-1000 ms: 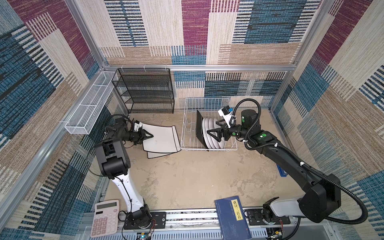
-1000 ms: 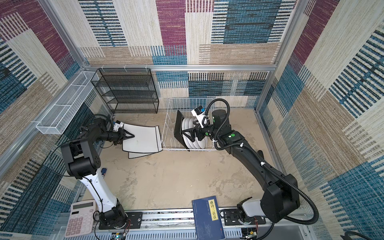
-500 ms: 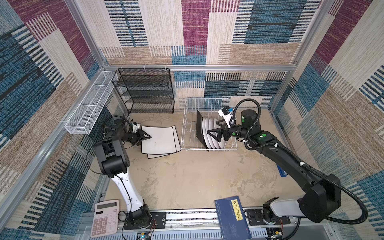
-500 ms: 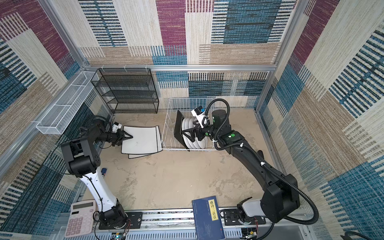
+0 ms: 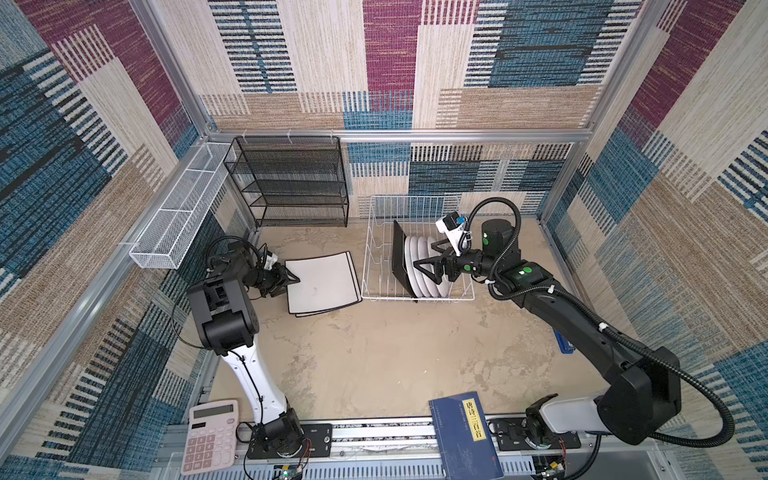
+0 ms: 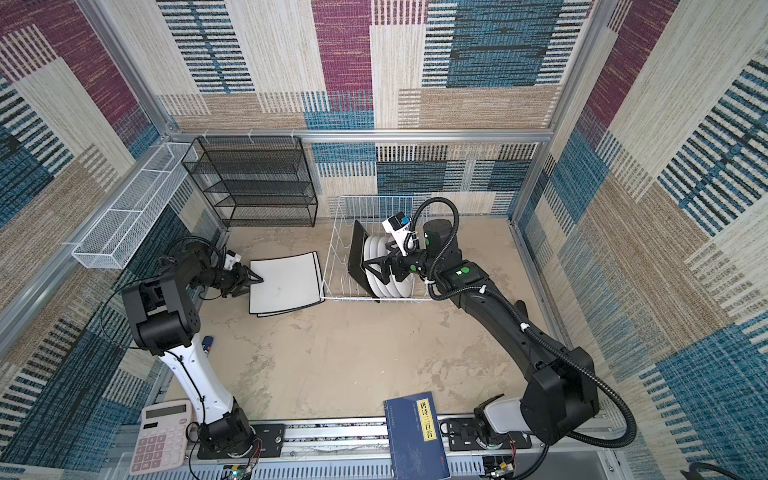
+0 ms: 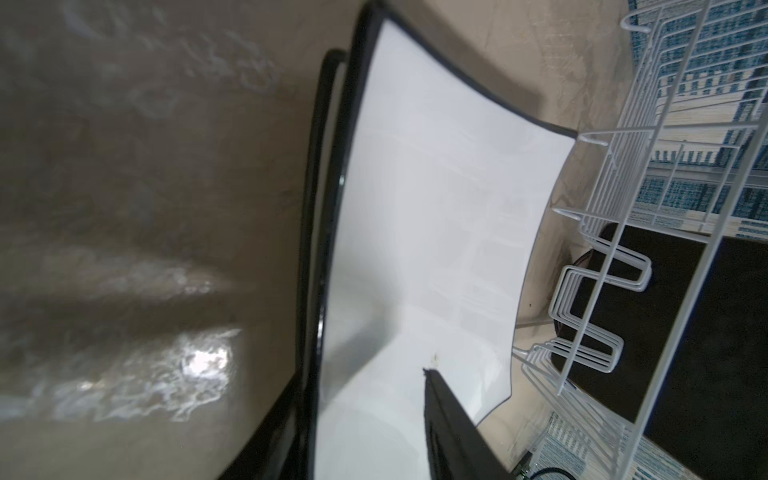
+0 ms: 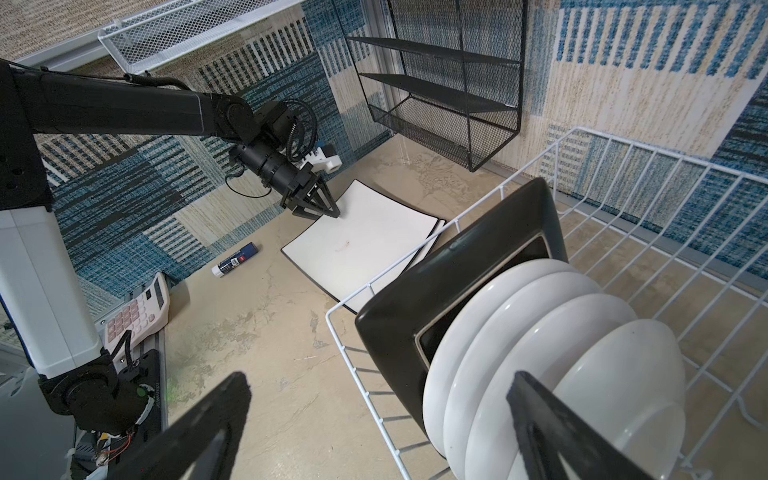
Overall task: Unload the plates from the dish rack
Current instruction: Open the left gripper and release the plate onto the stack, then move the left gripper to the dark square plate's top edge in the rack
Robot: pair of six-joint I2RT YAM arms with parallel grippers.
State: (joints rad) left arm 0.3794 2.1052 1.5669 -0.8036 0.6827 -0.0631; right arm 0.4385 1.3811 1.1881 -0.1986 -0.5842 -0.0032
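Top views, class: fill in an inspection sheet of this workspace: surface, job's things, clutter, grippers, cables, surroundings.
Surface: beige table, mottled with pale marks.
Job's things: two white square plates stacked flat beside the dish rack; black square plate and four round white plates upright in it.
Clutter: calculator and blue book at the front edge; small blue tube by the left arm.
Grippers: left gripper at the top square plate's edge, grip unclear; right gripper open over the racked plates.
Cables: black hose loops on the right arm; thin wires behind the left gripper.
Surroundings: black mesh shelf, white mesh trough, patterned carpet walls.
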